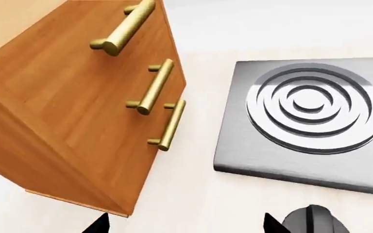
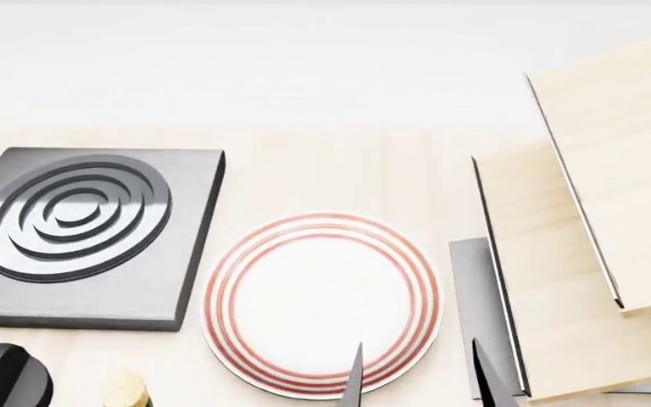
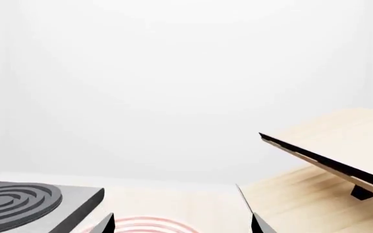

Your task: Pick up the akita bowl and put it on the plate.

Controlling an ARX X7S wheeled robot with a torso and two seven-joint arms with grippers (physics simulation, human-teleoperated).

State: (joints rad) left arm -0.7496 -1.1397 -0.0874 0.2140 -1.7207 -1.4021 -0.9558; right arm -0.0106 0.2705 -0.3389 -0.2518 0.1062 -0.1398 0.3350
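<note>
The akita bowl is out of view in every frame. The plate (image 2: 319,301), white with thin red rings, lies flat on the pale table in the middle of the head view; its far rim (image 3: 149,226) shows in the right wrist view. My right gripper (image 2: 416,381) hovers over the plate's near right edge, open, its two dark fingertips wide apart with nothing between them. My left gripper (image 1: 185,225) is open too, empty, over bare table between a wooden cabinet and the burner.
A square grey burner (image 2: 77,233) with dark rings sits left of the plate. A wooden cabinet (image 1: 76,107) with brass handles stands near the left gripper. A pale wooden shelf unit (image 2: 586,254) rises right of the plate.
</note>
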